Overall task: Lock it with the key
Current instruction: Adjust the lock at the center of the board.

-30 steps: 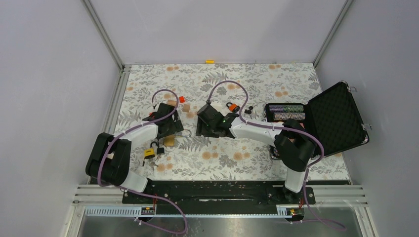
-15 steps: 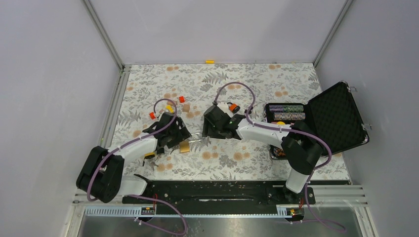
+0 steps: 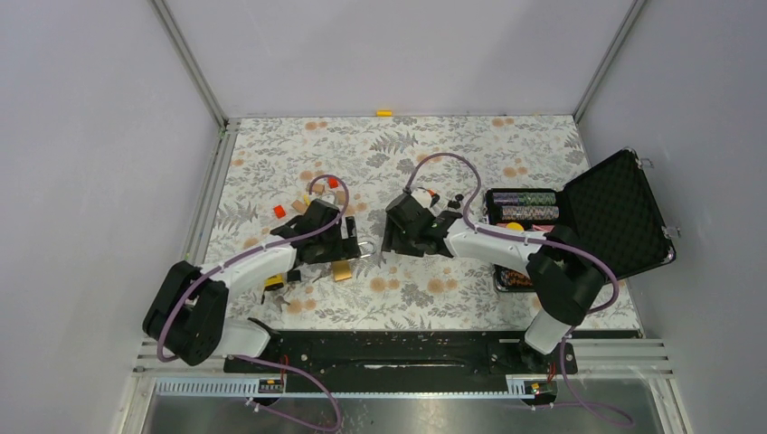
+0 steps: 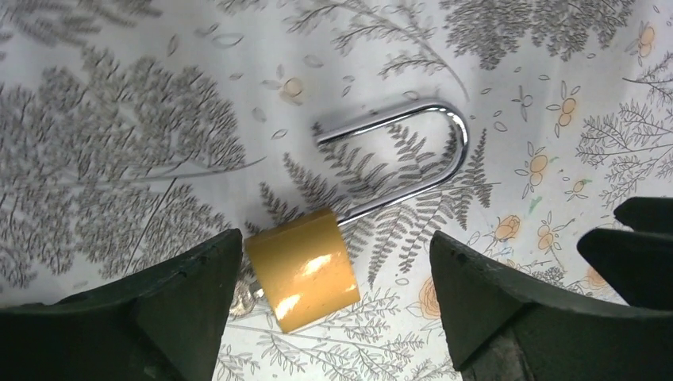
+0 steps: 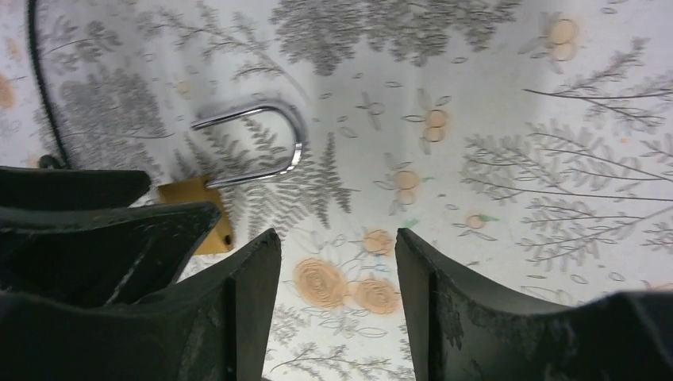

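From above, a small yellow-and-black padlock (image 3: 273, 283) lies at the left of the flowered bench (image 3: 452, 145), beside the left arm. A red block (image 3: 279, 210) sits further up the frame.

The left claw (image 4: 333, 252) is spread wide and has hold of nothing. It hangs low over the brass padlock (image 4: 303, 268), which lies left of the bench's middle. In the left wrist view the brass body lies flat between the fingers (image 4: 178, 298), just beside the one at the left of the frame; whether they touch cannot be told. Its long silver shackle (image 4: 432, 147) reaches toward the upper right of that frame. One leg is in the body and the other end is free, so the lock is open. A small silvery piece shows at the body's lower left corner, too hidden to name.

Right of the padlock, the right claw (image 5: 335, 238) is moderately parted, with only bare bench between its fingers. In its own view the shackle sits upper left, and the body is half hidden behind the left claw.

At the right of the bench, an open black case (image 3: 615, 217) holds rows of chips (image 3: 523, 203).
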Tool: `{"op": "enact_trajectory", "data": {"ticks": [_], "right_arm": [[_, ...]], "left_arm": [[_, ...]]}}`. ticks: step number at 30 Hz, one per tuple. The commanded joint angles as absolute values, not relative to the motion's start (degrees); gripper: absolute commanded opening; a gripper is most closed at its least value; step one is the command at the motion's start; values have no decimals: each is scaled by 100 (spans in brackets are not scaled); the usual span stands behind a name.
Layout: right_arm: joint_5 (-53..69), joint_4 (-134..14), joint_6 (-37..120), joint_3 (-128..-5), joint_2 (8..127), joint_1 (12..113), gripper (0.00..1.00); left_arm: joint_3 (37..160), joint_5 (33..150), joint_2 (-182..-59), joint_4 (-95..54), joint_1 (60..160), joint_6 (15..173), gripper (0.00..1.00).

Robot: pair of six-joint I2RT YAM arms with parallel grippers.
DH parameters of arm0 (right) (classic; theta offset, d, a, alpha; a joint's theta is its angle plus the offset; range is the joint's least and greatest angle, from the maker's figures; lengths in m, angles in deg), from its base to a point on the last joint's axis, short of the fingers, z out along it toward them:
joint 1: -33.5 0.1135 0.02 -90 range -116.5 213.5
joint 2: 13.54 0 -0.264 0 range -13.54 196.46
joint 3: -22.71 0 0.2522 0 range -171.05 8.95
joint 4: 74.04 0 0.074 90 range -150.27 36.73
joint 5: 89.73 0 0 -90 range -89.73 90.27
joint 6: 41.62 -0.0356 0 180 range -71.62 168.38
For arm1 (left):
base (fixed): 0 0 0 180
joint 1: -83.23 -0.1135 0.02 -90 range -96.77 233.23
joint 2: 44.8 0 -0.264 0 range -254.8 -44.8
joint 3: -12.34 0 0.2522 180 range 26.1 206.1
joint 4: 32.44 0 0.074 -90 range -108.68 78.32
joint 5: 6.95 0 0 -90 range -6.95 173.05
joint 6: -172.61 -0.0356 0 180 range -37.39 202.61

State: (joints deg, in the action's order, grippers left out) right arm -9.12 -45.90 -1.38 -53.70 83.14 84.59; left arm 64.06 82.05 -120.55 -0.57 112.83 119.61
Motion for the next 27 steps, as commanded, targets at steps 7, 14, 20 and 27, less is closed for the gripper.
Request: {"op": "enact_trajectory", "data": {"ticks": [7, 14, 20, 27], "right_arm": [[-873, -4512, -207, -4630, 7713, 8000, 62], [-794, -4517, -212, -4567, 7596, 7906, 61], [-661, -4571, -218, -4600, 7637, 7894, 61], [-564, -4624, -226, -4499, 7593, 7855, 61]], "left_arm": [[6807, 8455, -12964, -251, 11597, 10997, 85], [6352, 8057, -12567, 132, 12252, 11350, 82], [6393, 7643, -12307, 627, 12925, 11694, 83], [6630, 6924, -12629, 915, 13368, 11921, 85]]}}
